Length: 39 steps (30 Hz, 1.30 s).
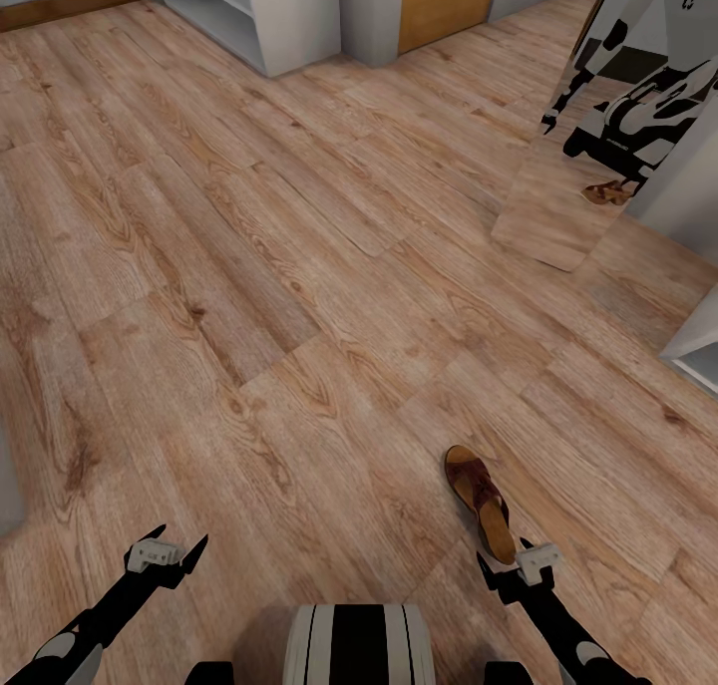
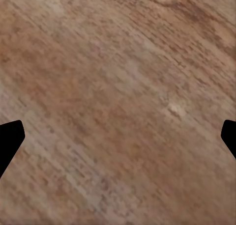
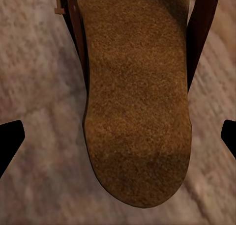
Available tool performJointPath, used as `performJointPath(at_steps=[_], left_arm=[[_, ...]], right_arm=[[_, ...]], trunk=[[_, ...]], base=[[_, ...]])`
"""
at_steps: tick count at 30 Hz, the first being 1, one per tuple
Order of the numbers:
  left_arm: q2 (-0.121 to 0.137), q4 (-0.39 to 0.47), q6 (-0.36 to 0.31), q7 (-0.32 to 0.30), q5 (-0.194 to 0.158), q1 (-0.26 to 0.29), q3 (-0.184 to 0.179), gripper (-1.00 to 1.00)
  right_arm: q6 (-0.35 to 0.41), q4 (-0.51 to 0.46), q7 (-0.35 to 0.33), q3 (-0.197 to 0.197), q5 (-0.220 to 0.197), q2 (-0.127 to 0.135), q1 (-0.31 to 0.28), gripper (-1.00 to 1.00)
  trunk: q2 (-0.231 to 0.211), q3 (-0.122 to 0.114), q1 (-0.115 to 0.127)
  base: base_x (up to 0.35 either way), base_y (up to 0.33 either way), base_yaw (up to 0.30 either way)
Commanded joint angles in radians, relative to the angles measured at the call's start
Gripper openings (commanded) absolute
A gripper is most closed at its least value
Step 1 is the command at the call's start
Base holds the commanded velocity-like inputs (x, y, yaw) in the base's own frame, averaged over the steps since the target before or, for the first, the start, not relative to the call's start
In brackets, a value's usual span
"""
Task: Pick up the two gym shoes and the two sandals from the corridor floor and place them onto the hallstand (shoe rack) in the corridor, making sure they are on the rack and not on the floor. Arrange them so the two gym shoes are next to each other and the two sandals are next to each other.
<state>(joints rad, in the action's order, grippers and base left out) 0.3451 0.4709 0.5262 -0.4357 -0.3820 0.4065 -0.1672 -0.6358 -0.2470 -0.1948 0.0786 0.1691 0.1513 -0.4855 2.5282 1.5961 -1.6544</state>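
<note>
Sandal (image 1: 481,501): one maroon-brown slip-on lies flat on the corridor floor (image 1: 299,296), near me and to the right, footbed up, its heel end nearest my right gripper (image 1: 511,565). My right jaws are spread wide, and the right wrist view looks straight down on the tan footbed (image 3: 137,112), whose rounded end sits between the two fingertips (image 3: 10,141); I judge this a line-up for a grasp across the sole, not yet closed. My left gripper (image 1: 170,555) hangs over bare planks at near left, jaws spread, holding nothing. The hallstand (image 1: 234,12), pale grey with open shelves, stands far off at upper left, well apart from the sandal. A leaning mirror (image 1: 583,137) at far right reflects my body.
</note>
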Motion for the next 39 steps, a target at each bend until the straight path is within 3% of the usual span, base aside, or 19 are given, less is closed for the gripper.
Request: performJointPath(at_steps=[1, 39], left_arm=[[0.0, 0.0, 0.0, 0.0, 0.0, 0.0, 0.0, 1.0], [-0.002, 0.0, 0.0, 0.0, 0.0, 0.0, -0.001, 1.0]], right_arm=[[0.0, 0.0, 0.0, 0.0, 0.0, 0.0, 0.0, 1.0], [0.0, 0.0, 0.0, 0.0, 0.0, 0.001, -0.003, 1.0]], trunk=[[0.0, 0.0, 0.0], [0.0, 0.0, 0.0]], base=[[0.0, 0.0, 0.0], [0.0, 0.0, 0.0]])
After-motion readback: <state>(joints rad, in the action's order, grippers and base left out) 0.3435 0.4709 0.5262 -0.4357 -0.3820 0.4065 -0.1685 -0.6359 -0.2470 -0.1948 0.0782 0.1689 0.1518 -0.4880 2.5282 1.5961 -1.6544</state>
